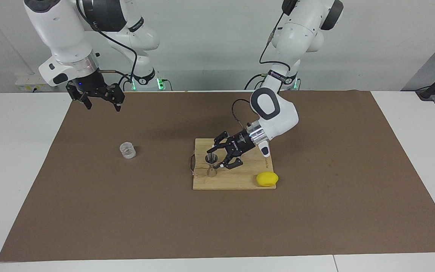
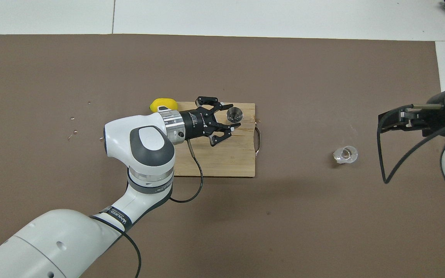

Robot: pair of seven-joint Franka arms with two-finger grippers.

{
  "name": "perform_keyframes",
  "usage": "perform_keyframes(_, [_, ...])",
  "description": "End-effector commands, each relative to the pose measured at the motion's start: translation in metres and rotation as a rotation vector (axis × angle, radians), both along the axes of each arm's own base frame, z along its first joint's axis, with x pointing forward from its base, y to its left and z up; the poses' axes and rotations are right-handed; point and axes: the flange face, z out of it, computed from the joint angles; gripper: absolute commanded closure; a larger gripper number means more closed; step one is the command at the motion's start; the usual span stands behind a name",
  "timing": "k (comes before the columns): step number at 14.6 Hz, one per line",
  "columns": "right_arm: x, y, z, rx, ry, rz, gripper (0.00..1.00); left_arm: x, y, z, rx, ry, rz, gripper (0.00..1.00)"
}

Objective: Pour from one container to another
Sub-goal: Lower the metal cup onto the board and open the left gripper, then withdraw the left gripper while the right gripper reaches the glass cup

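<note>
Both grippers spread: left gripper (image 1: pixel 217 155) apparently just off the upright jigger (image 1: pixel 212 165); right gripper (image 1: pixel 102 102) waits above mat

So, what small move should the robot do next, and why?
Probably the left gripper should draw back from the jigger: it stands upright on the cutting board, fingers open beside it. The glass cup sits untouched under the waiting right gripper.

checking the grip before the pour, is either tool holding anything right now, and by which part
Nothing is held. The left tool stands open beside the steel jigger on the cutting board; the right tool hangs open, empty.
</note>
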Motion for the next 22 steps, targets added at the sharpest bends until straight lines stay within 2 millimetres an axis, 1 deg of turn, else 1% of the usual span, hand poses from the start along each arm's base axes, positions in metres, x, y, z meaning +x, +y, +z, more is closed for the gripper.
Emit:
perform_keyframes(1, [-0.001,-0.006,0.001,0.003,-0.006,0.013,0.0,0.005,-0.002,0.001,-0.006,0.006,0.025,0.0])
perform_keyframes(5, [-0.001,-0.006,0.001,0.003,-0.006,0.013,0.0,0.003,-0.006,0.008,-0.061,0.017,-0.032,0.0])
perform_keyframes(8, [0.0,-0.004,0.002,0.003,-0.012,0.01,0.0,0.002,-0.004,0.021,-0.104,0.015,-0.066,0.0])
perform_keyframes(10, [0.0,-0.002,0.002,0.003,-0.014,0.01,0.0,-0.001,0.0,0.04,-0.136,0.004,-0.093,0.0])
perform_keyframes(12, [0.0,-0.003,0.002,0.003,-0.017,0.009,0.0,-0.002,0.01,0.063,-0.139,-0.024,-0.092,0.0])
perform_keyframes(14, [0.0,-0.003,0.002,0.003,-0.016,0.009,0.0,0.0,0.027,0.075,-0.118,-0.048,-0.08,0.0])
perform_keyframes(15, [0.0,-0.004,0.002,0.003,-0.016,0.009,0.0,0.001,0.031,0.079,-0.068,-0.083,-0.11,0.0])
perform_keyframes(17, [0.0,-0.006,0.002,0.003,-0.017,0.016,0.0,0.008,0.048,0.093,0.073,-0.185,-0.176,0.0])
perform_keyframes(18, [0.001,-0.011,0.002,0.003,-0.017,0.007,0.0,0.01,0.053,0.098,0.134,-0.227,-0.198,0.0])
perform_keyframes(19, [0.001,-0.021,0.002,0.003,-0.017,-0.009,0.0,0.018,0.069,0.102,0.185,-0.26,-0.188,0.0])
perform_keyframes(20, [0.001,-0.027,0.002,0.003,-0.017,-0.02,0.0,0.025,0.083,0.108,0.23,-0.292,-0.179,0.0])
perform_keyframes(22, [0.005,-0.027,-0.002,0.003,-0.049,-0.037,0.0,0.037,0.113,0.12,0.348,-0.369,-0.183,0.0])
